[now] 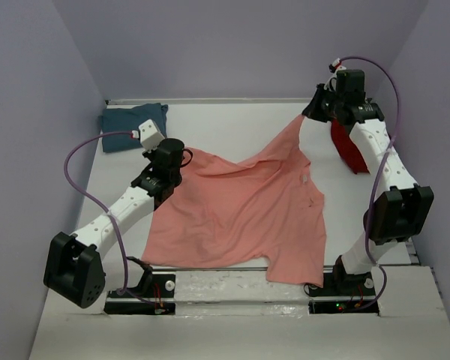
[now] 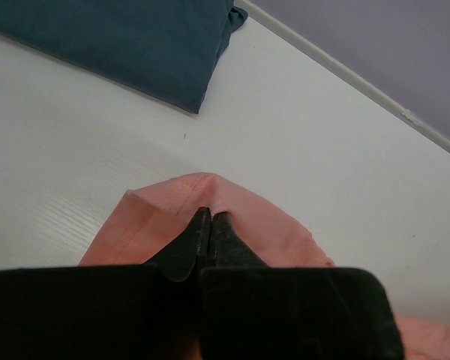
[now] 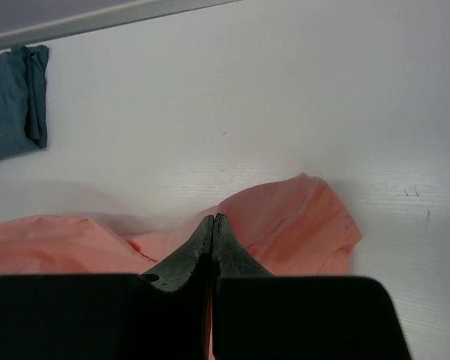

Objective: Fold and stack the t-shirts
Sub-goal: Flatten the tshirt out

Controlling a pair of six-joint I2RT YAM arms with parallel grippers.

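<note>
A pink shirt (image 1: 240,214) lies spread across the middle of a white table (image 1: 232,124), rumpled, with its near edge reaching the table's front edge between the two arm bases. One flap of it hangs past that edge at the near right. The shirt's far right part is drawn up off the table into a narrow peak, and the right gripper (image 1: 309,112) holds the top of that peak. In the right wrist view its black fingers (image 3: 199,251) are pressed together with pink cloth caught between them, and more cloth sags below onto the table. The left gripper (image 2: 210,216) is raised at the shirt's far left corner. Its jaws are closed tight on a folded hem there, which curves round the fingertips well above the table. A teal shirt (image 1: 131,126) lies folded in the far left corner of the table, well apart from the pink one. A red shirt (image 1: 349,150) lies at the far right, partly hidden behind the right arm, so its shape cannot be told. Lilac walls (image 1: 232,45) stand round the table.
</note>
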